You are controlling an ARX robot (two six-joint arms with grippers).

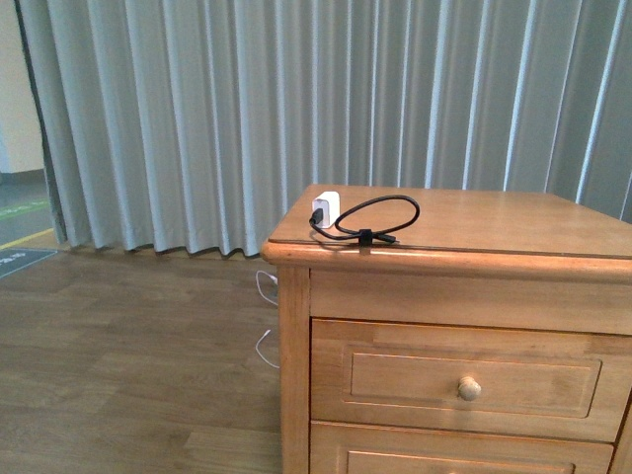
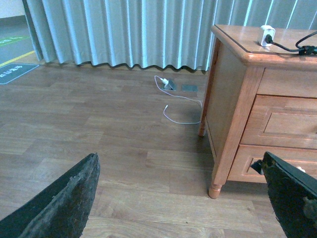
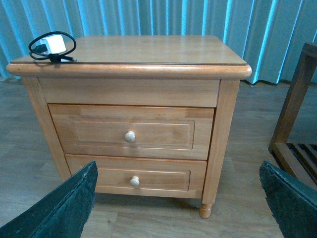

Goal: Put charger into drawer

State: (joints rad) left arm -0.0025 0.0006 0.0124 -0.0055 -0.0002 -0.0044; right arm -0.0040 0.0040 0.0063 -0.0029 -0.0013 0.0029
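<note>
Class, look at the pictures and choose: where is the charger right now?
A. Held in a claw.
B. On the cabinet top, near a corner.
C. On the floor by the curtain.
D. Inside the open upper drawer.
B: the charger lies on the cabinet top near its corner, while the upper drawer is shut.

Left fingers (image 2: pixel 64 206): 2 black tapered wedges, rough grainy surface; right fingers (image 3: pixel 69 208): same, dark matte.

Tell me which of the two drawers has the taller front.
The upper drawer, directly under the top of the nightstand. Its front is clearly taller than that of the lower drawer, which sits just above the feet. Both are shut.
</note>
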